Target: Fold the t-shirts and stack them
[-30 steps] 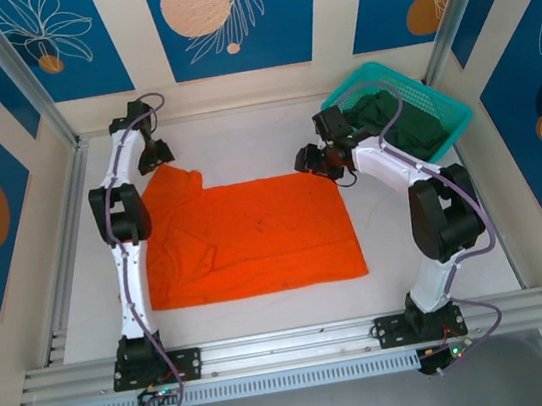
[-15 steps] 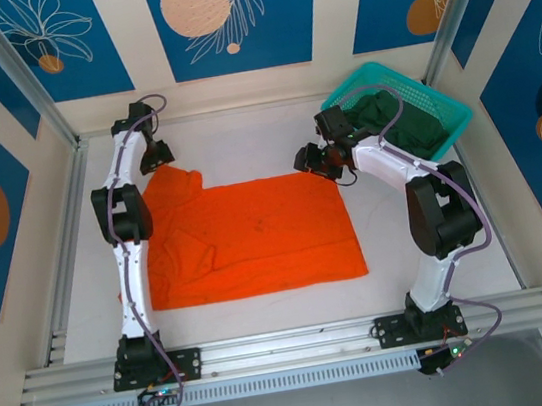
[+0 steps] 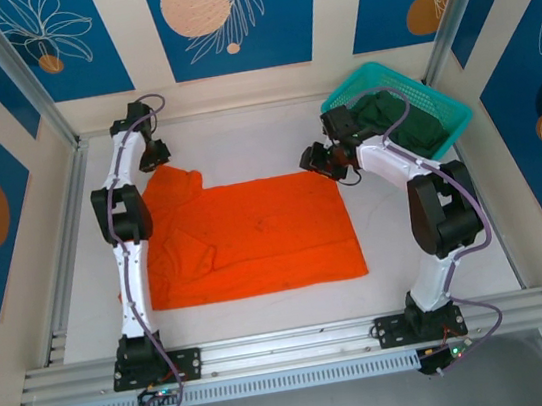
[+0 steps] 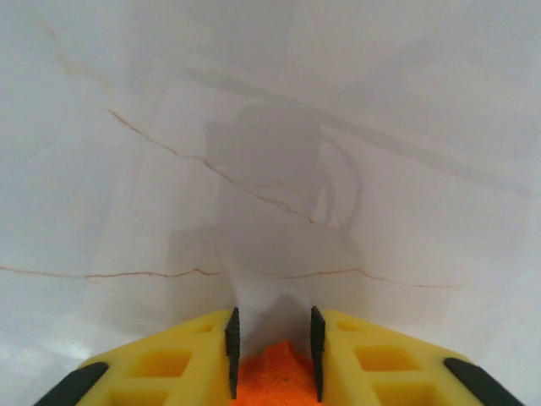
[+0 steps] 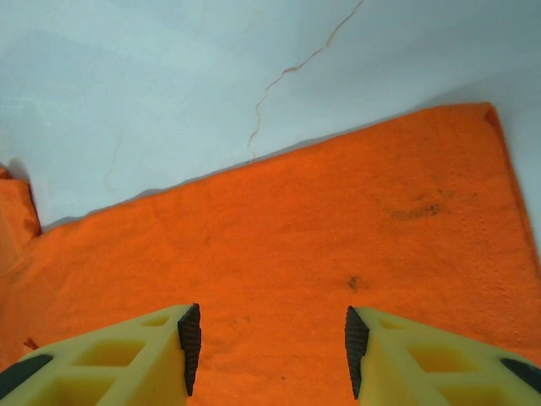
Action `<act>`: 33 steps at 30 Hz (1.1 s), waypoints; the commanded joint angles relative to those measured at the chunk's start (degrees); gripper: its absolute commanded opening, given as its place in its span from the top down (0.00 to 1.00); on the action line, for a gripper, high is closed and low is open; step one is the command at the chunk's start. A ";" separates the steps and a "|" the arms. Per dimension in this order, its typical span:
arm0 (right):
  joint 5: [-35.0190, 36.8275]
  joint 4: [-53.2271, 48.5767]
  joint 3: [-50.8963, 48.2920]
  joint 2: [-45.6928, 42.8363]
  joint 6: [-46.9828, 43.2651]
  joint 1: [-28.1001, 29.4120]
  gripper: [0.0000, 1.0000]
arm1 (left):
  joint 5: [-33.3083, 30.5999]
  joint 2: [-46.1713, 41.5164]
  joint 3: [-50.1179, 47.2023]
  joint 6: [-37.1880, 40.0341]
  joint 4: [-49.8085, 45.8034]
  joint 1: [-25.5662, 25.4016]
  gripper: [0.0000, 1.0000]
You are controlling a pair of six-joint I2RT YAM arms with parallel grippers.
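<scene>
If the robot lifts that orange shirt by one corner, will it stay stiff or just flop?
Probably floppy: the orange t-shirt lies flat but wrinkled, so it would likely sag from wherever it's pinched. Likely light: a small pinch in the jaws of the left gripper should hold it. Its fuzzy weave suggests little slipping.

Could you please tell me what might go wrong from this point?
The left hand is closing on only a small bit of the orange t-shirt, so it could slip out when lifted. The right hand is open over the shirt with nothing gripped; lifting one side alone would likely skew the fold.
</scene>
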 commanded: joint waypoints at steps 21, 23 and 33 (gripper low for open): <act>13.88 -3.38 9.31 12.36 -2.98 -3.70 0.55 | 2.24 -11.21 -10.34 0.81 1.64 -2.84 1.00; 16.20 -1.77 8.80 12.95 -1.94 -2.86 0.54 | 2.16 -13.44 -12.26 0.99 2.11 -3.36 1.00; 20.47 1.06 9.43 16.82 2.32 -1.35 0.56 | 2.36 -18.22 -15.60 2.22 2.67 -4.36 1.00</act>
